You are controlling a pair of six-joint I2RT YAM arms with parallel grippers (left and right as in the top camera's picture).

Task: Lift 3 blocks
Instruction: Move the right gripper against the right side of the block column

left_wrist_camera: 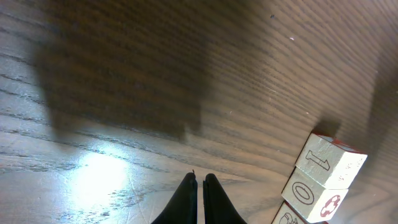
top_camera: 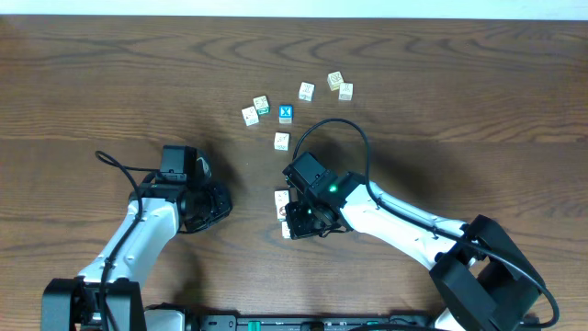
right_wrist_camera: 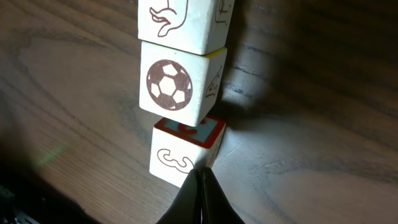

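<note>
**A:** Where do we stand with the lift?

**B:** We'd say nothing is up yet. The three blocks lie in a loose row on the table, two touching and the third offset with a small gap, a little toward 6 o'clock from its centre. All of them rest on the wood.

**A:** And our fingers?

**B:** The right gripper is pinched fully together with nothing between its fingers. In its wrist view the row runs from 6 toward 12 o'clock. The closed tip sits at the 6 o'clock end, at the corner of the red-topped block. Whether it truly touches, we cannot tell.

**A:** The other arm?

**B:** The left gripper is also closed tight and empty, at about 9 o'clock from the row, near but apart.

**A:** So what's left for us?

**B:** As we judge it, the third block still has to be lined up, and the grip on the row and the lift itself remain. The blue X cube and the loose cubes at 12 o'clock are no part of it.
</note>
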